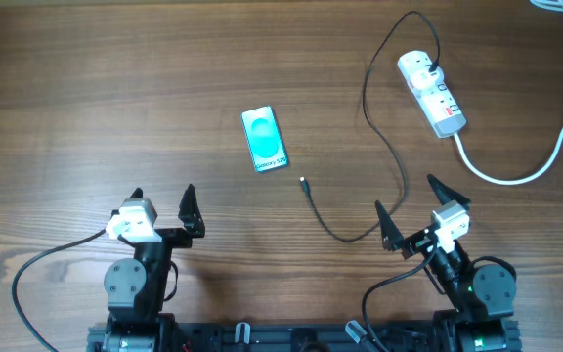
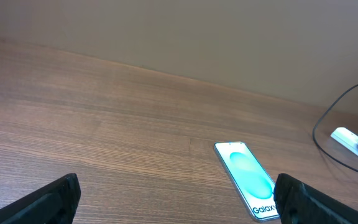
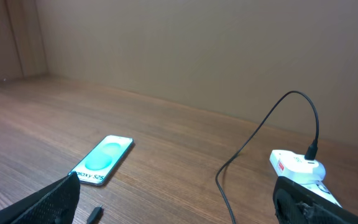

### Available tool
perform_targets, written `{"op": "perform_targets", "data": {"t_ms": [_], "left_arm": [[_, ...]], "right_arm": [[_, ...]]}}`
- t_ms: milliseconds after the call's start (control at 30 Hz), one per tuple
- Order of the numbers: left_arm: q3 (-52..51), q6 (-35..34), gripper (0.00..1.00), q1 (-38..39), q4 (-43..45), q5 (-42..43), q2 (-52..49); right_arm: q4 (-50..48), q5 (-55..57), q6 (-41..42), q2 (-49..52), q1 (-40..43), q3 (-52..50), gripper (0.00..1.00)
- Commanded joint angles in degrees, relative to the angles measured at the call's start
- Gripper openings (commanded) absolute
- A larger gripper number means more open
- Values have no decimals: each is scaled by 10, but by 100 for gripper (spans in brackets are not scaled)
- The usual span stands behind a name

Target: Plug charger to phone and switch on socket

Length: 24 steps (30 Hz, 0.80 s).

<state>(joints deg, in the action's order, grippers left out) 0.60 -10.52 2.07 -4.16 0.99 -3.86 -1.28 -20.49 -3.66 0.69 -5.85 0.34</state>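
Note:
The phone (image 1: 265,139) lies screen up, teal with dark text, on the wooden table near the middle; it also shows in the left wrist view (image 2: 248,179) and the right wrist view (image 3: 103,160). The charger, a thin black cable (image 1: 371,98), runs from the socket (image 1: 431,93) at the back right to its free plug tip (image 1: 304,182), which lies just right of the phone; the tip also shows in the right wrist view (image 3: 92,215). The socket appears in the right wrist view (image 3: 298,169). My left gripper (image 1: 162,207) and right gripper (image 1: 416,207) are open and empty, near the front edge.
The socket's thick white cord (image 1: 545,156) loops off to the right edge of the table. A plain wall stands behind the table in both wrist views.

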Motion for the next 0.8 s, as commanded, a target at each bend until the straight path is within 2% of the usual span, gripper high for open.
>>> {"op": "perform_targets", "data": {"t_ms": [0,767], "left_arm": [[-3,11,100,-5,-2,7,-2],[-3,11,100,-5,-2,7,-2]], "right_arm": [[-2,6,8,3,-1,0,100],[-2,6,8,3,-1,0,100]]}}
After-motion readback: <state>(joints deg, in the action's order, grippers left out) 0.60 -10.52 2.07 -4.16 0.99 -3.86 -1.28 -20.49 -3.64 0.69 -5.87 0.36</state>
